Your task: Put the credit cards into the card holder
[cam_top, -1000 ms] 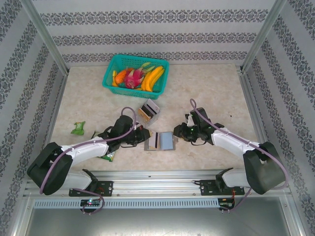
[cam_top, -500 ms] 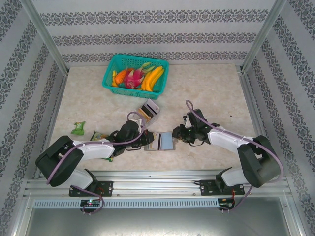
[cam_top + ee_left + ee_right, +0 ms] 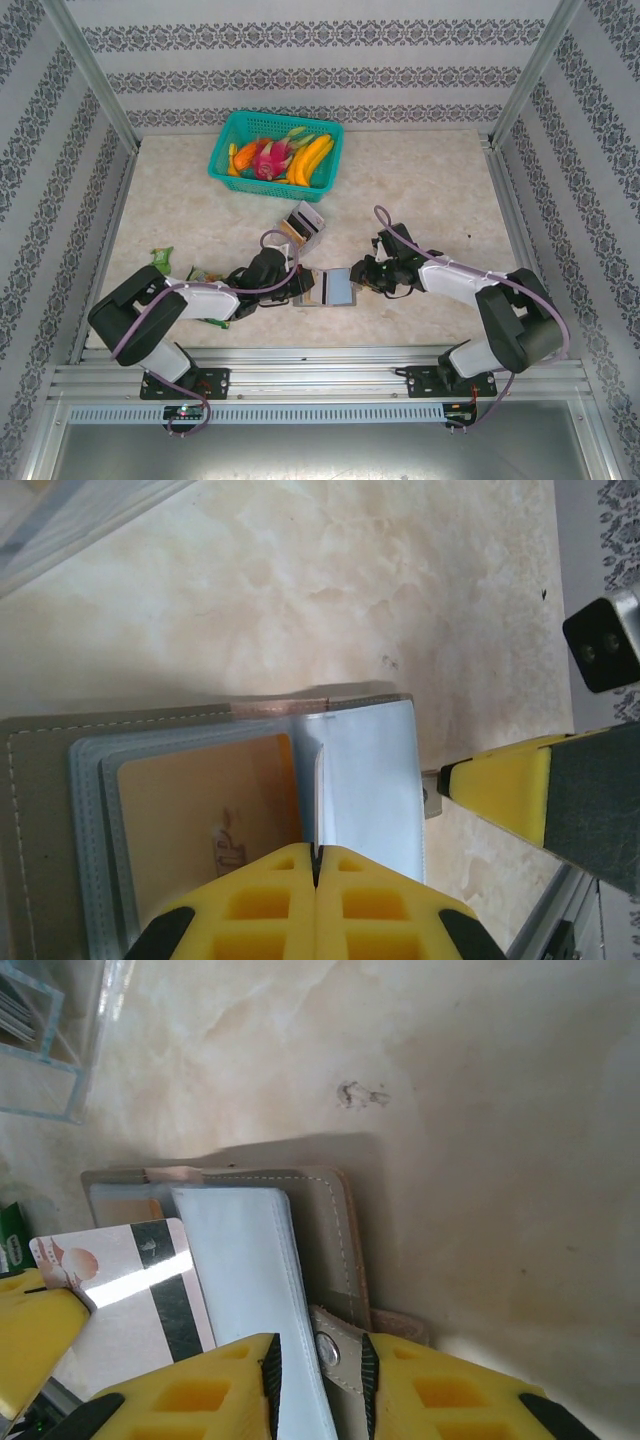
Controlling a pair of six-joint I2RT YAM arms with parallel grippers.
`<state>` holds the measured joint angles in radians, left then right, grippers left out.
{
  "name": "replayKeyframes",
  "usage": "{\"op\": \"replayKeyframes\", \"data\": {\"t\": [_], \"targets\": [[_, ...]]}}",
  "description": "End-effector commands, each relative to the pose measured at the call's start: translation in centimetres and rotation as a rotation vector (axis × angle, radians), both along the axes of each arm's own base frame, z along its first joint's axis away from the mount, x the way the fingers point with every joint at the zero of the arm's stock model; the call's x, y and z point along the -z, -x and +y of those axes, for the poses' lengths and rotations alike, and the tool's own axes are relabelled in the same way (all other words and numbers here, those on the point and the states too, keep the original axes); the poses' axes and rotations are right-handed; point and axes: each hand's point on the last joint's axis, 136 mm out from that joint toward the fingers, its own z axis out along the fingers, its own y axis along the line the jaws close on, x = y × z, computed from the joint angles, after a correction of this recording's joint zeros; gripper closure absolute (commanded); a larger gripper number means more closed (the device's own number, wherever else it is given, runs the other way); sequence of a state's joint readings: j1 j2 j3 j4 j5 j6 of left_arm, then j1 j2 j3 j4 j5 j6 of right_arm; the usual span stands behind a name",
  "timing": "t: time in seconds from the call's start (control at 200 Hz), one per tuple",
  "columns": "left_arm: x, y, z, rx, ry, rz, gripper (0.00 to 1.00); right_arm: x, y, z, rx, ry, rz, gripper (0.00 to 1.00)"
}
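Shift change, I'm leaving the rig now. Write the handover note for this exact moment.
Left gripper: shut on a striped card, held on edge over the open card holder.
Right gripper: part open over the card holder's sleeves and snap tab, steadying it.
Done: one tan-orange card appears seated in a sleeve.
Left: slide the striped card into a sleeve, then fetch the remaining cards from the clear box.

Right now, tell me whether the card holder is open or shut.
Open: the card holder lies spread, inner sleeves and a tan card exposed.
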<state>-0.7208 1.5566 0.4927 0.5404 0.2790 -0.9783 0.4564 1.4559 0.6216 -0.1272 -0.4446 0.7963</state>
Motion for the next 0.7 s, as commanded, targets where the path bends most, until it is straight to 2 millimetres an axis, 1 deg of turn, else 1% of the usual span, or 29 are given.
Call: {"op": "replayKeyframes", "data": {"t": [0.0, 0.25, 0.415, 0.475, 0.555, 0.694], "targets": [[-0.4, -0.2, -0.9, -0.02, 0.061, -0.003, 1.0, 0.3, -0.3, 0.1, -0.019, 0.029, -0.008, 0.71], [0.7, -0.5, -1.5, -0.031, 0.084, 0.03, 1.0, 1.3, -0.2, 0.2, -0.027, 0.039, 0.021, 0.71], [1.1, -0.4, -2.2, -0.02, 0.082, 0.045, 0.99, 1.4, -0.2, 0.5, -0.034, 0.034, 0.025, 0.71], [1.4, -0.2, -2.2, -0.022, 0.079, 0.054, 0.97, 1.5, -0.1, 0.6, -0.039, 0.036, 0.031, 0.71], [1.4, -0.1, -2.5, -0.017, 0.079, 0.058, 0.97, 1.6, -0.2, 0.7, -0.042, 0.034, 0.033, 0.71], [1.5, 0.2, -3.0, 0.01, 0.061, 0.053, 0.9, 1.7, -0.1, 0.8, -0.045, 0.032, 0.039, 0.7]]}}
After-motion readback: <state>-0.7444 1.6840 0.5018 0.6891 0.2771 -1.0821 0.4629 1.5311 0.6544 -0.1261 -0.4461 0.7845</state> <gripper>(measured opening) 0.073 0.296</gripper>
